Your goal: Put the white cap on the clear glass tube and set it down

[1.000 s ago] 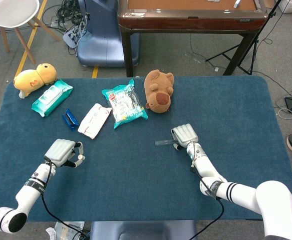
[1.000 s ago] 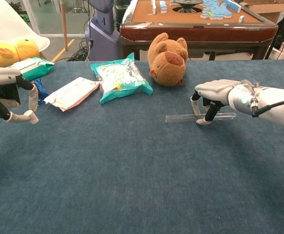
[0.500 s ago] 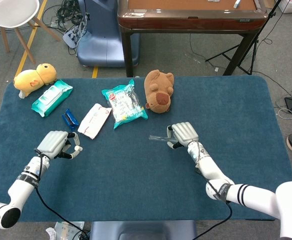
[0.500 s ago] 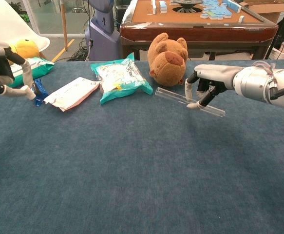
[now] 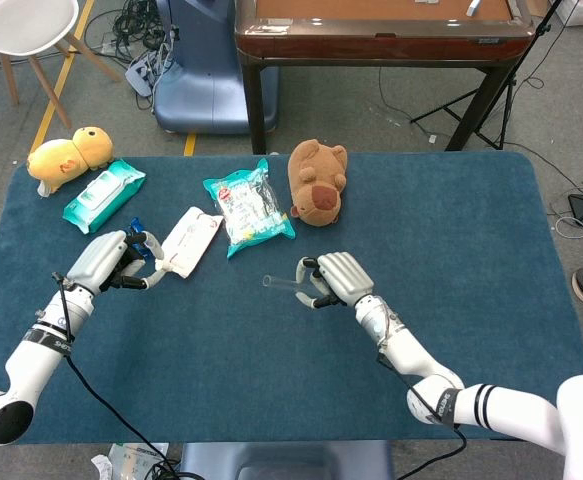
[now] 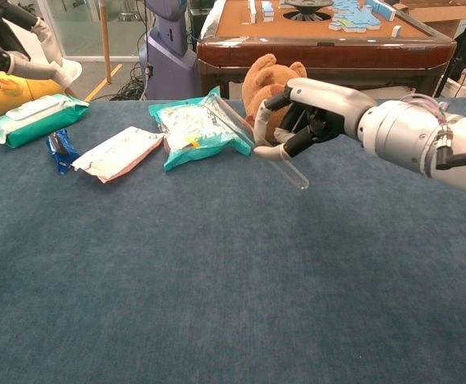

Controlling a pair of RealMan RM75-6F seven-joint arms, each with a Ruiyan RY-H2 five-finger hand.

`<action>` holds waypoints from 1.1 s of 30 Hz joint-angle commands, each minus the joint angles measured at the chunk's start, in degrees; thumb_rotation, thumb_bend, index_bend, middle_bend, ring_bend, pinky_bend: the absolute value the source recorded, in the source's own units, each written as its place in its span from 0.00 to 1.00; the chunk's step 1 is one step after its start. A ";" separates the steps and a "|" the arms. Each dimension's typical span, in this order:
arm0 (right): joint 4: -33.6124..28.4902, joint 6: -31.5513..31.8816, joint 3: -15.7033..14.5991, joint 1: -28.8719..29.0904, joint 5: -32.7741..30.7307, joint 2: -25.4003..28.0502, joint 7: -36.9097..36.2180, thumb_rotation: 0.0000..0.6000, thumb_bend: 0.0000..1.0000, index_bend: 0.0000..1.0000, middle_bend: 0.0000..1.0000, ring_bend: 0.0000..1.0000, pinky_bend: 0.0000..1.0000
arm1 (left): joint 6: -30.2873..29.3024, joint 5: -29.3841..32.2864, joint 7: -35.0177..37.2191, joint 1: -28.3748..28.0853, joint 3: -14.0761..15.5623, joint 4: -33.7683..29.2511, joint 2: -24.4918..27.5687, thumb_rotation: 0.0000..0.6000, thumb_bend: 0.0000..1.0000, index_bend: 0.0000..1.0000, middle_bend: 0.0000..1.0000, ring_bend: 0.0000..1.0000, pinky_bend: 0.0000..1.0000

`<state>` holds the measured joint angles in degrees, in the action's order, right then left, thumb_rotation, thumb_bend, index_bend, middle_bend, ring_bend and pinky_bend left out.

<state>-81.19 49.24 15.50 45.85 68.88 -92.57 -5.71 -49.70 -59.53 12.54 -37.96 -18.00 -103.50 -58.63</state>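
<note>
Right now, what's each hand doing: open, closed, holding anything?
Left hand: raised, fingers curled; whether it holds anything cannot be told.
Right hand: holding the clear glass tube, lifted off the table and tilted.

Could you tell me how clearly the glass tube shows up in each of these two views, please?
Head view: the clear glass tube is a faint, pale sliver against the blue cloth, beside the right hand. Chest view: the tube is larger and its edges are legible, though it blends into the teal packet behind it.
</note>
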 commanded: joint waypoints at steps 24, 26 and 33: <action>5.02 0.70 3.82 4.41 -2.98 -9.65 -0.33 1.00 0.49 0.72 0.91 0.98 1.00 | -5.36 -0.64 -7.11 -3.00 0.09 -6.06 -5.46 1.00 0.28 0.53 1.00 1.00 1.00; 5.11 0.39 3.97 4.65 -3.42 -9.75 -0.09 1.00 0.49 0.72 0.91 0.98 1.00 | -5.58 -0.61 -7.66 -3.28 0.18 -6.08 -6.06 1.00 0.28 0.53 1.00 1.00 1.00; 5.03 -0.05 4.12 5.03 -4.26 -9.90 0.36 1.00 0.49 0.72 0.91 0.98 1.00 | -5.91 -0.29 -9.16 -4.25 0.20 -5.99 -7.41 1.00 0.28 0.53 1.00 1.00 1.00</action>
<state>-76.14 49.20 19.62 50.87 64.64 -102.47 -5.36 -55.54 -59.89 3.47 -42.12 -17.78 -109.51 -65.93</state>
